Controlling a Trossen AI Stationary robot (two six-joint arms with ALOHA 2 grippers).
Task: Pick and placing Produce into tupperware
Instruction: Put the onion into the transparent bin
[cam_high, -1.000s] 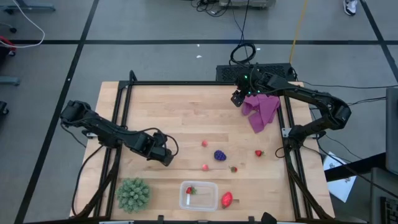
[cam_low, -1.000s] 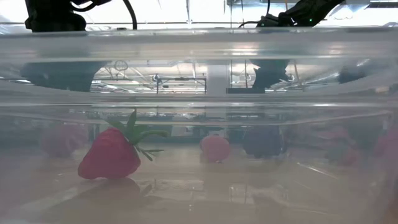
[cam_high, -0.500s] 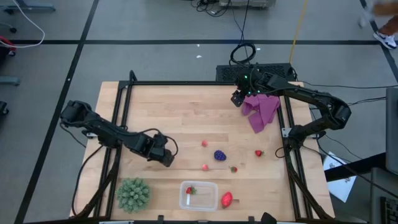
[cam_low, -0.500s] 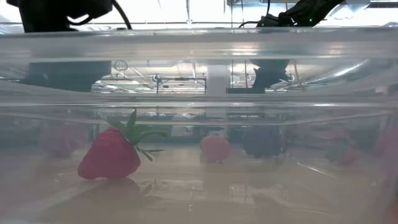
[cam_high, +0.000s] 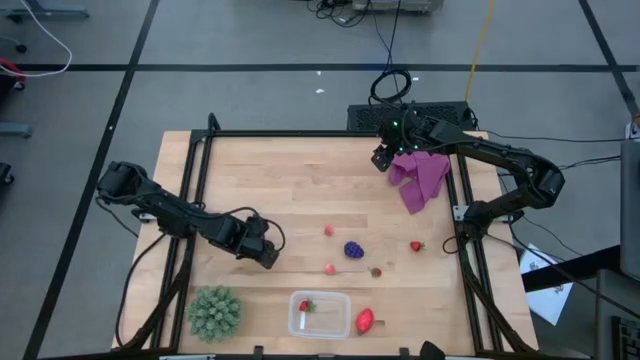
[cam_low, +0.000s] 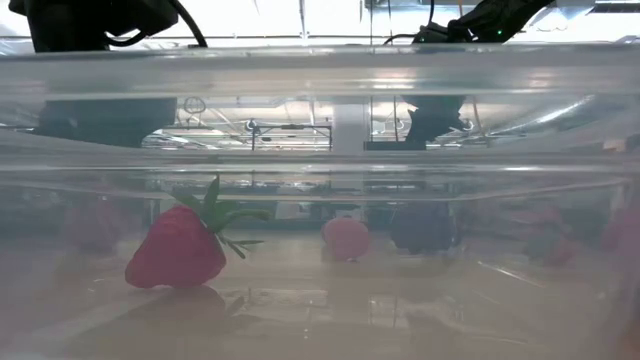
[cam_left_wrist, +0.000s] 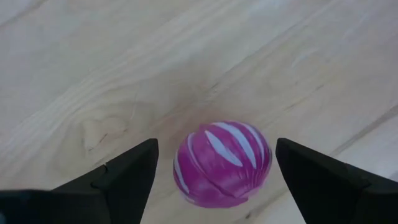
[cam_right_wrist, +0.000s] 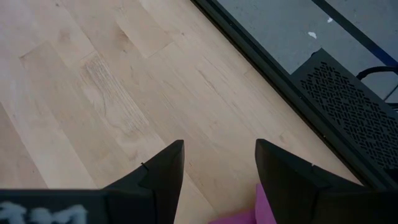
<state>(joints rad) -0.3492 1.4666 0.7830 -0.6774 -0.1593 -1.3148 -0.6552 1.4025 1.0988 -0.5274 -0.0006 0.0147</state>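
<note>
Hovering over the magenta ball (cam_left_wrist: 222, 163), the left gripper (cam_left_wrist: 214, 171) stands wide, fingers straddling it. Next: lower, pinch, carry to the tupperware (cam_high: 320, 313). Right gripper (cam_right_wrist: 219, 171) waits, parted.

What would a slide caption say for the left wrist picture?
Left hand open over the wooden table, its fingers either side of a striped magenta ball.

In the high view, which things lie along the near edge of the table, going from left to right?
Spiky green ball → clear tupperware with one strawberry inside → red strawberry lying on the wood just right of the box.
</note>
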